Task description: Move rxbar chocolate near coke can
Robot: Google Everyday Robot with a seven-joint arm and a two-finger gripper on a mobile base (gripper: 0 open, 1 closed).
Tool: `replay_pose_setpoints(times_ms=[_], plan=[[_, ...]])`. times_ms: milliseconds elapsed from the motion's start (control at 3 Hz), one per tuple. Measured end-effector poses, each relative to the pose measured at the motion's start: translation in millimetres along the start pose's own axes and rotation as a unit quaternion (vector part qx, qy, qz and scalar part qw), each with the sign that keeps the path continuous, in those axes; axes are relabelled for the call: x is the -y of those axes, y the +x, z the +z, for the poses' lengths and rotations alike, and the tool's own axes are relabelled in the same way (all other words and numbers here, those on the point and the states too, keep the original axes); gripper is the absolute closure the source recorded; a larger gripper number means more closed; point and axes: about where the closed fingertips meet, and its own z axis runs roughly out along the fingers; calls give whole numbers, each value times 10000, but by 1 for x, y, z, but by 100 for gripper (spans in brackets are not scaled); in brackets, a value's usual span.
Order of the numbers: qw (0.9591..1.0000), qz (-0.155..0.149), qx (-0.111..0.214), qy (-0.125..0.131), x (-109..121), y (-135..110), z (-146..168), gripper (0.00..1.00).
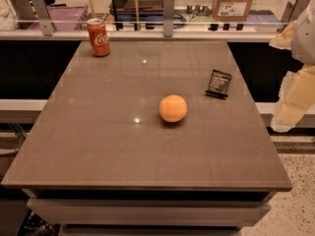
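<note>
Gripper [294, 100], fully open, hangs right of the table [98, 132]; best approach the chocolate bar [218, 83] squarely from above, clear of the orange [173, 108].

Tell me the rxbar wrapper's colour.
The rxbar is black with white text, camera view; the gripper hangs right of the table.

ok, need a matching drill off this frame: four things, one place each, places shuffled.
Things:
1. can
2. rxbar
3. orange
4. gripper

Places:
A. middle of the table
B. off the table, past its right edge
C. far left corner of the table
D. on the table, near its right edge

Pairs: 1-C, 2-D, 3-A, 4-B
</note>
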Motion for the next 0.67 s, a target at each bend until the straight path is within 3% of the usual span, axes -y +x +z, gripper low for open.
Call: replay_pose_setpoints(times_ms=[667], plan=[[9999, 90, 5, 81, 2, 0, -3, 0]])
